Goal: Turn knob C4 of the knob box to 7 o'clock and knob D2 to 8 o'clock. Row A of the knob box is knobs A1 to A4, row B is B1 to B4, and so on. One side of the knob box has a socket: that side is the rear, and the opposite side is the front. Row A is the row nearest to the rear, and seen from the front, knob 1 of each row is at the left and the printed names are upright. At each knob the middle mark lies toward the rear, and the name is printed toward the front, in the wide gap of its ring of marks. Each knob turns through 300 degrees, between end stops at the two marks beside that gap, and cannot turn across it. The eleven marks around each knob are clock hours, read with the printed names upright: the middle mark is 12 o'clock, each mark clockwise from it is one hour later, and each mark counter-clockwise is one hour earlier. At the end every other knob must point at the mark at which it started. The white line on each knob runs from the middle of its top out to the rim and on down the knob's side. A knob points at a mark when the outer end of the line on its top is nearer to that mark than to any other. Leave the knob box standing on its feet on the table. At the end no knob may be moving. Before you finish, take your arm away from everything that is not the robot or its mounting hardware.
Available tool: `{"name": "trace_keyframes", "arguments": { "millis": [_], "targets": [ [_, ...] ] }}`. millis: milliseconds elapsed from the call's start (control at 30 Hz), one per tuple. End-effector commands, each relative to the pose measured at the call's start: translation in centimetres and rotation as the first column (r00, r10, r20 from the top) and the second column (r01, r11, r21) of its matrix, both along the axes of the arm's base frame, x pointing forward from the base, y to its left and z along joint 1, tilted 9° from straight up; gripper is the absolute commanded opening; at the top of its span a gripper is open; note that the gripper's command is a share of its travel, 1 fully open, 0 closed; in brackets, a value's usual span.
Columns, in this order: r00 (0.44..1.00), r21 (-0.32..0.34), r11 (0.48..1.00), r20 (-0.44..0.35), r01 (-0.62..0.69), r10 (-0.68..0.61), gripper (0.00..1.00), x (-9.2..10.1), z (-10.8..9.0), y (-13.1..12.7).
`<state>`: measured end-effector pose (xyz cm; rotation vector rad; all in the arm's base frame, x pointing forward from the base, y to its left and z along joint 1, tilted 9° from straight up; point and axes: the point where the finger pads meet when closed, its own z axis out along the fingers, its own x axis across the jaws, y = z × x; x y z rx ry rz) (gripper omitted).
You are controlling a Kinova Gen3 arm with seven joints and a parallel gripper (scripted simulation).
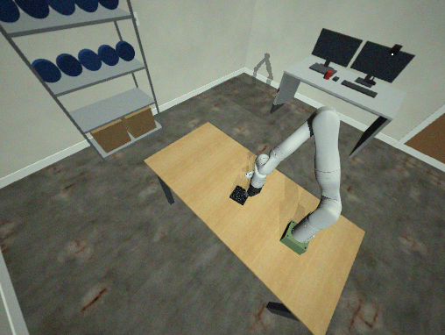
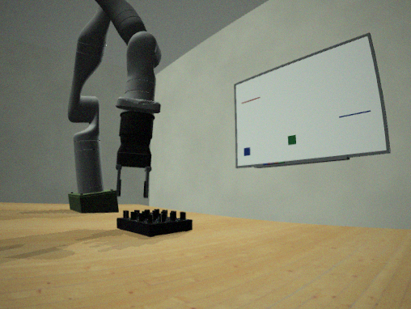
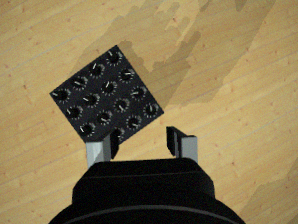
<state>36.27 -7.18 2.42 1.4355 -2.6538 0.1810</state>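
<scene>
The black knob box (image 1: pixel 238 196) (image 2: pixel 171 227) (image 3: pixel 76 97) stands flat on the table, turned diagonally in the wrist view. Its knobs form a square grid, with white lines and rings of marks. The printed names are too small to read and I cannot make out the socket, so I cannot tell which knobs are C4 and D2. My gripper (image 1: pixel 247 195) (image 2: pixel 132 196) (image 3: pixel 142 138) is open and empty, above the knobs' height. In the wrist view its left finger covers the box's lowest corner and the knob there, and partly covers a neighbouring knob; its right finger appears over the table.
The wooden table (image 1: pixel 197 162) (image 2: pixel 243 267) (image 3: pixel 240 125) bears the box and the arm's green base (image 1: pixel 294 241) (image 2: pixel 93 202). The arm rises from that base and reaches over to the box. A desk with monitors and a shelf rack stand away from the table.
</scene>
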Motion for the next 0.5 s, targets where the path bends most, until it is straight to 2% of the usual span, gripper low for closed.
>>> {"name": "trace_keyframes", "arguments": {
  "millis": [0,133,233,333,467],
  "targets": [
    [0.999,-0.005,0.999,0.007,0.036,-0.036,1.0,0.3,0.0,0.1],
    [0.98,-0.013,0.98,0.029,0.197,-0.196,1.0,0.7,0.0,-0.4],
    [0.946,-0.016,0.947,0.047,0.322,-0.321,1.0,1.0,0.1,-0.8],
    [0.893,-0.017,0.894,0.068,0.448,-0.446,1.0,1.2,0.1,-1.1],
    [0.791,-0.014,0.794,0.098,0.607,-0.603,1.0,1.6,0.2,-1.5]
  ]
}}
